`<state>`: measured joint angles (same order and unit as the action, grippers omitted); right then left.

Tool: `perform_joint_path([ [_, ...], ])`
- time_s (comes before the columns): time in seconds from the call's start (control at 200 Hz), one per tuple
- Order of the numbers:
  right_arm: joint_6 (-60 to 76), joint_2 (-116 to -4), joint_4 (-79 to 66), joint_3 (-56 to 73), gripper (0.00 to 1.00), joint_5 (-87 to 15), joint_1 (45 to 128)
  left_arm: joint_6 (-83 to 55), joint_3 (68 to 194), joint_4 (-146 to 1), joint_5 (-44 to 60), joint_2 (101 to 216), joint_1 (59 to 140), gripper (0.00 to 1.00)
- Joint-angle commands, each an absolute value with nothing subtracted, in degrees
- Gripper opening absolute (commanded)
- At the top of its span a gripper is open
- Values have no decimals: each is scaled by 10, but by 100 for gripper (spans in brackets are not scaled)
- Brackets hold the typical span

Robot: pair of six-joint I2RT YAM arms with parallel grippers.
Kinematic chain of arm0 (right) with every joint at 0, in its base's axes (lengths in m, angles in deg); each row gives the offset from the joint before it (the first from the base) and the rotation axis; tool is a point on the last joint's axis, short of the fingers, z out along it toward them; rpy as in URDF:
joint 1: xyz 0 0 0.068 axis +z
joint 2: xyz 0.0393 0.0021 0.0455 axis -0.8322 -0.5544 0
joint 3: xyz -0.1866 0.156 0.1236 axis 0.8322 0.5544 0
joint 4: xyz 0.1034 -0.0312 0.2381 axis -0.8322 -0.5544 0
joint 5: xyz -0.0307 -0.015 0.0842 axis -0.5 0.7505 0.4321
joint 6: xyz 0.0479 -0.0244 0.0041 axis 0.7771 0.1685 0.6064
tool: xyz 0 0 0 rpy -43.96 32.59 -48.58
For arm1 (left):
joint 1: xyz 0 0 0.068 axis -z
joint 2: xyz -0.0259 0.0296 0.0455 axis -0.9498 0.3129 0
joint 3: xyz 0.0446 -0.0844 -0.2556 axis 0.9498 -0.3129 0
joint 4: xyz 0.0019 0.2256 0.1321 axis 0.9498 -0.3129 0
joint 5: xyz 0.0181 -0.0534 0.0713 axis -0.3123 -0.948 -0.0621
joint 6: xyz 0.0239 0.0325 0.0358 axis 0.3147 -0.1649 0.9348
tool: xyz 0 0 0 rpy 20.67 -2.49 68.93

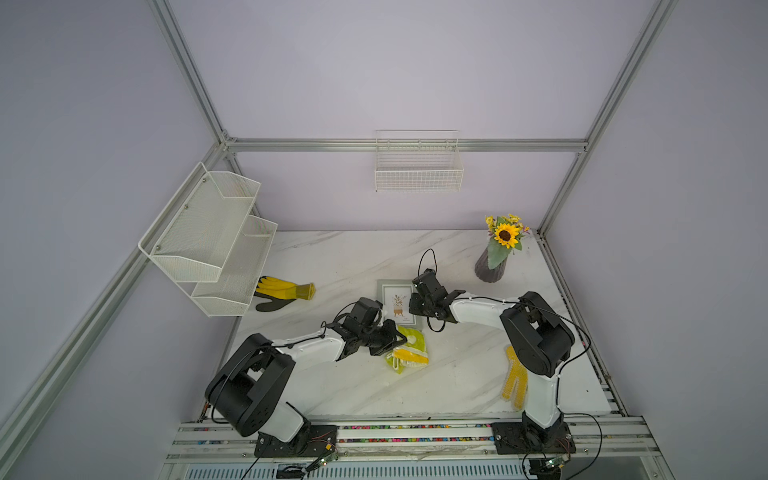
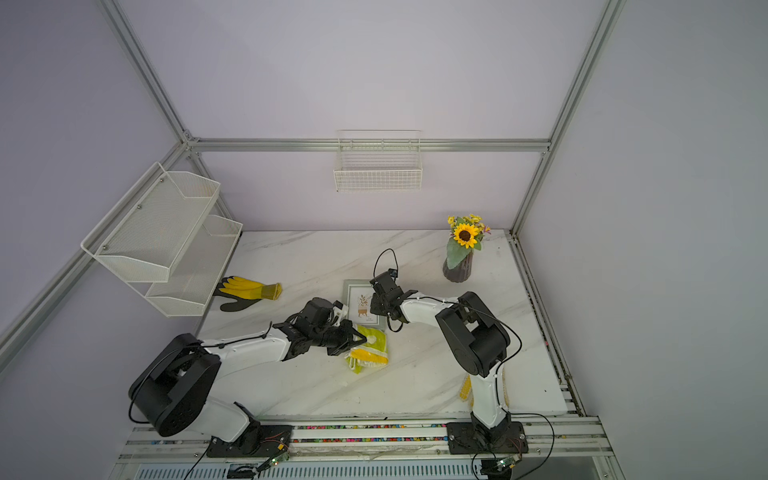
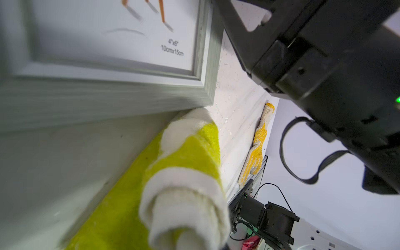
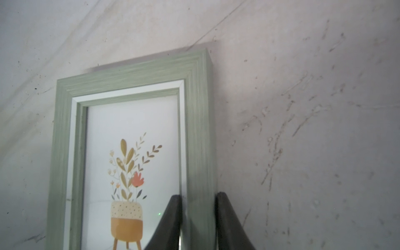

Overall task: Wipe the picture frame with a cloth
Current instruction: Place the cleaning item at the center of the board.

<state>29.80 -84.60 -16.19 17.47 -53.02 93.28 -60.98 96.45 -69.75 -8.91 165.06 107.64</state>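
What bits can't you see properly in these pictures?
Right wrist view: the bottom of the picture frame is cut off by the edge; the right gripper covers part of its side.
Left wrist view: the cloth up close is blurry.
In a top view: the right arm hides half the mesh glove.

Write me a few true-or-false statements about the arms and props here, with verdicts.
1. The right gripper grips the picture frame by one side rail. True.
2. The left gripper hangs open above the cloth. False: it is shut on the cloth.
3. The cloth covers the frame's print. False: it lies at the frame's near edge, print uncovered.
4. The yellow rubber glove lies beside the mesh shelf. True.
5. The vase has tipped over. False: it stands upright.
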Motion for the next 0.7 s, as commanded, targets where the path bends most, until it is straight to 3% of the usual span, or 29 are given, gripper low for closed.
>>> perform_joint_path([
  [0.0, 304, -903, -258, 193, 26, -497, 933, -667, 1002, -532, -133, 1707, 1101, 0],
  [0.225, 303, -905, -259, 190, 26, -497, 933, -662, 1023, -568, -84, 1773, 1119, 0],
  [0.565, 302, -896, -256, 210, 26, -503, 933, -576, 1005, -833, 164, 1625, 1088, 0],
  [0.695, 302, -892, -253, 221, 26, -502, 933, -555, 1014, -919, 194, 1609, 1048, 0],
])
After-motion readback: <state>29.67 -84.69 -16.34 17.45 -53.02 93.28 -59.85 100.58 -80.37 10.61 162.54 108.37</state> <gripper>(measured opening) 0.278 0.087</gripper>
